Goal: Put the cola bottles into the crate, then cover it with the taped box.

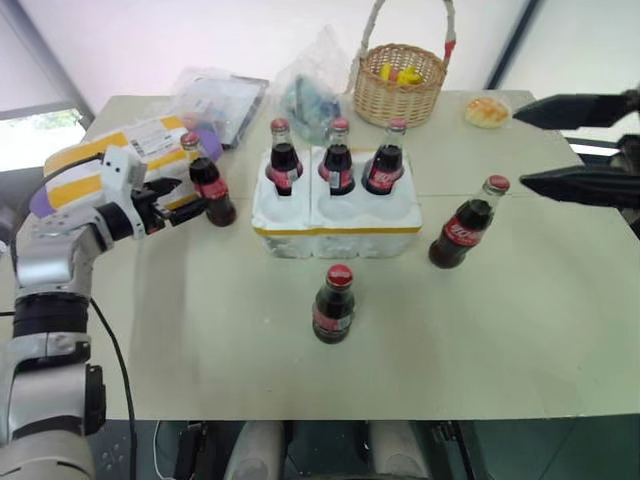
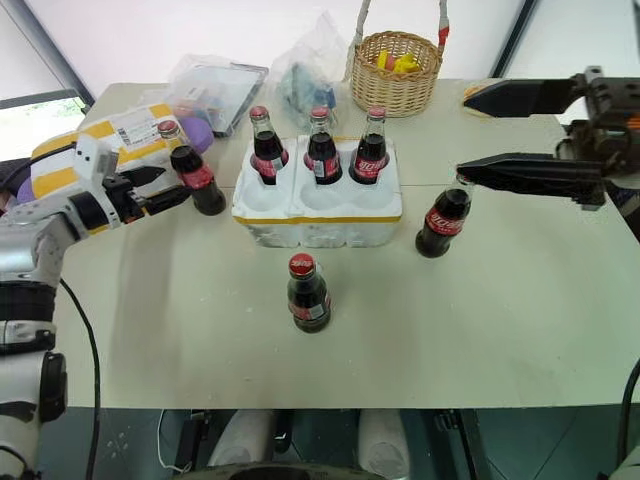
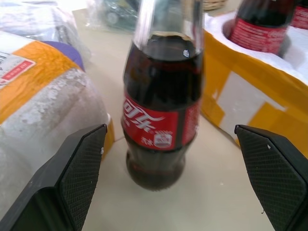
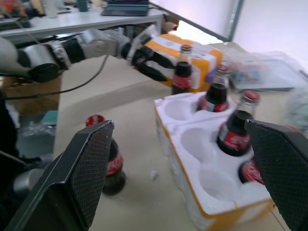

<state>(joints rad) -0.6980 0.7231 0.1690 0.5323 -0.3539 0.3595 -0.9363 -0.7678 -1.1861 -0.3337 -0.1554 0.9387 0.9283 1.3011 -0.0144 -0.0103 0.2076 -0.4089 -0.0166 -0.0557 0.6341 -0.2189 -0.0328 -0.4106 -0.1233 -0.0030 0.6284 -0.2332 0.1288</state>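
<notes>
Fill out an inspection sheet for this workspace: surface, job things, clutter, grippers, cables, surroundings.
Surface: pale table.
Job things: crate holds three bottles in its back wells, front wells empty; three cola bottles stand loose: left, front, right; taped box at back left.
Clutter: wicker basket, plastic bags, bread roll.
Grippers: left gripper open, fingertips just short of the left bottle; right gripper open, above the right bottle.
Cables: black cable by the left arm.
Surroundings: another desk with a laptop, white walls.

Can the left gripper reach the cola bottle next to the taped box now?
Probably yes. The open left gripper faces that cola bottle, nothing between; the taped box stands close beside it.
</notes>
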